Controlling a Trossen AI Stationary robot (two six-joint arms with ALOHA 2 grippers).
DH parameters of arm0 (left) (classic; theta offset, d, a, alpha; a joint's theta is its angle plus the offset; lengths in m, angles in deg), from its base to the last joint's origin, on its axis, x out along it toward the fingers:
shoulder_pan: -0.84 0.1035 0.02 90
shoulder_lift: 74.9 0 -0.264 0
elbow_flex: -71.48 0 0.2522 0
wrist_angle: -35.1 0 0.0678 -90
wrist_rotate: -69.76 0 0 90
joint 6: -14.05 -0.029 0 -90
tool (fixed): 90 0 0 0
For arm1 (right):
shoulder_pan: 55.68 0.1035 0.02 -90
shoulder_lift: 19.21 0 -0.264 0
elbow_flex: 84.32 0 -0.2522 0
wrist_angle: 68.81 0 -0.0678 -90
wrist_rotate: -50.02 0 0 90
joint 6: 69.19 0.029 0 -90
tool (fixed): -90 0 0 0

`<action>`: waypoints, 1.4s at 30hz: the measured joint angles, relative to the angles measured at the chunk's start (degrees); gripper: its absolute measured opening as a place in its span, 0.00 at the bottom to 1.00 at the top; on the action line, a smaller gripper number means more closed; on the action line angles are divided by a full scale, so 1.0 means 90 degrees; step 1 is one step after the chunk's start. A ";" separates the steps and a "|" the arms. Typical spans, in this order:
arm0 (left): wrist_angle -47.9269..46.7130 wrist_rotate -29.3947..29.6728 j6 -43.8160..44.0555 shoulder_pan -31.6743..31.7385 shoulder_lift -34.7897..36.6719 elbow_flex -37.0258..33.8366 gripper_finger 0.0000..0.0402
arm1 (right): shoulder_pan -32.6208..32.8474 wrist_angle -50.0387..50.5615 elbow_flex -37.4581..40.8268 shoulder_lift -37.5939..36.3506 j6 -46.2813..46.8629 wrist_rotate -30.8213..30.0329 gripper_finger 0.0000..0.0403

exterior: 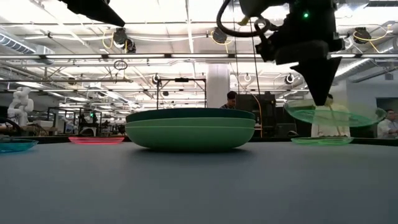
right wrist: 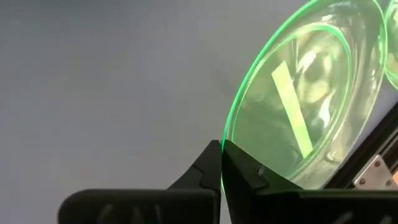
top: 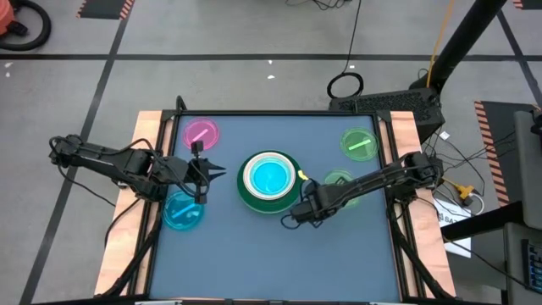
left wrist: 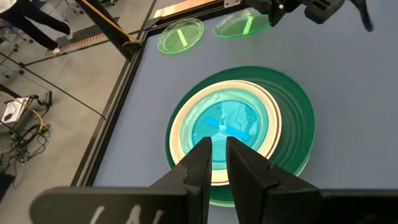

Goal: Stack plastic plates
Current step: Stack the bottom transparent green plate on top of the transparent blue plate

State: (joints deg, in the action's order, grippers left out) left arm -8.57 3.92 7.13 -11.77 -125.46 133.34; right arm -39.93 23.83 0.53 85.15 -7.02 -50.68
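Note:
A stack stands mid-table: dark green large plates, a white plate, and a small blue plate on top. Single small plates rest flat on the table: pink, blue, green. My right gripper, just right of the stack, is shut on another green striped plate. My left gripper hovers left of the stack, between the pink and blue plates, with a narrow gap between its fingers and nothing in it. My right gripper pinches the green plate's rim between its two fingers, only at the edge. The fingers come from above, pointing down. The plate is lifted clear of the table and sits nearly level, slightly tilted, beside the stack.
The table's wooden side rails and metal frame border the blue mat. Open mat lies near the front edge. The room beyond holds cables, a person and equipment.

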 joint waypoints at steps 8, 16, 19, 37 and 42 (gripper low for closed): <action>-0.0002 0.0000 0.0008 0.0001 0.0002 0.0000 0.14 | -0.0002 0.0333 -0.0357 0.0000 -0.0322 -0.0321 0.00; 0.0002 0.0000 0.0008 0.0001 0.0002 0.0000 0.14 | -0.0040 0.0427 -0.0926 0.0000 -0.0984 -0.0940 0.00; 0.0006 0.0000 0.0008 0.0001 0.0002 0.0000 0.14 | -0.0062 0.0136 -0.1039 0.0000 -0.1505 -0.1143 0.00; 0.0007 0.0000 -0.0034 0.0000 0.0000 0.0000 0.14 | -0.0529 -0.3455 -0.1047 0.0061 -0.6147 -0.1168 0.00; 0.0006 0.0000 -0.0035 0.0001 0.0001 0.0000 0.14 | -0.0722 -0.3673 -0.1047 0.0063 -0.6634 -0.1166 0.00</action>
State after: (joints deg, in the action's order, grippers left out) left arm -8.52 3.92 6.82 -11.76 -125.46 133.34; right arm -46.43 -9.23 -8.89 85.72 -66.73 -61.18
